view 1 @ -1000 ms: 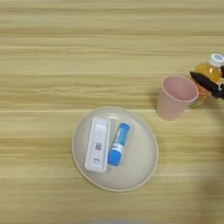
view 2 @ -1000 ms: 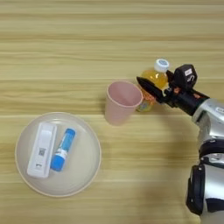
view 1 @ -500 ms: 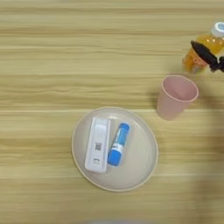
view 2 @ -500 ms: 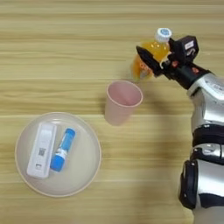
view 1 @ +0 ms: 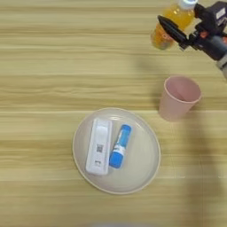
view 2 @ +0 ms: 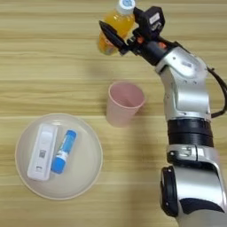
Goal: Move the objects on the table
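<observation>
Between the black fingers of the right gripper [view 2: 116, 32] sits the orange juice bottle [view 2: 113, 27], clamped and tilted well above the table. Nearer than the gripper stands the pink cup [view 2: 124, 103] — upright. Further toward the robot and to its left, the blue tube [view 1: 120, 145] lies on the beige plate [view 1: 146, 164] beside the white device [view 1: 98, 146].

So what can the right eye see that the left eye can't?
Only the right eye view shows the robot's whole silver arm running down to the bottom edge, with a black cable beside it. Only the left eye view shows the extra stretch of table left of the plate. Both show the right gripper shut on the orange juice bottle, the pink cup standing upright, and the beige plate holding the white device and the blue tube side by side.
</observation>
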### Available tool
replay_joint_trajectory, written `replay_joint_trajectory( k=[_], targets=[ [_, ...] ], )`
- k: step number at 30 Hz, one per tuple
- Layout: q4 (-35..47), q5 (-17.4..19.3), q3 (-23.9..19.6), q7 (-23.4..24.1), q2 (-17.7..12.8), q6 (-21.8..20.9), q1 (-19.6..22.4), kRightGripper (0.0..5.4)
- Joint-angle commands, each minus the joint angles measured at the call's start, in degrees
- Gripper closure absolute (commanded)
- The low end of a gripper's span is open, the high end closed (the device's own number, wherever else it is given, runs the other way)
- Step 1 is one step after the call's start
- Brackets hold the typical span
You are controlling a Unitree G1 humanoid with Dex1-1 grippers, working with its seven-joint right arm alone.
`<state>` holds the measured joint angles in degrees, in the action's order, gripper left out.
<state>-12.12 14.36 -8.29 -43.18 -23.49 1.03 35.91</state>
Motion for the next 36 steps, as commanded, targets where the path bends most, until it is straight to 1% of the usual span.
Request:
replay_joint_trajectory(
  k=[1, 5, 9, 15, 22, 27, 36],
  targets=[
    [7.15, 0.33, 2.84, 2.67, 1.57, 2.69, 6.03, 1.88],
    [9.74, -0.02, 5.32, 3.42, 3.67, 5.36, 5.28, 1.88],
    [11.37, -0.97, 8.83, 4.22, 6.73, 6.90, 4.22, 1.88],
    [9.86, -3.08, 12.22, 5.78, 10.26, 7.29, 3.27, 1.88],
    [7.66, -4.44, 15.78, 6.15, 13.89, 8.09, 0.57, 1.88],
    [4.38, -5.09, 16.56, 6.42, 15.38, 7.31, -0.53, 1.88],
    [-1.33, -6.82, 17.53, 6.27, 16.75, 5.87, -1.95, 1.88]
  ],
)
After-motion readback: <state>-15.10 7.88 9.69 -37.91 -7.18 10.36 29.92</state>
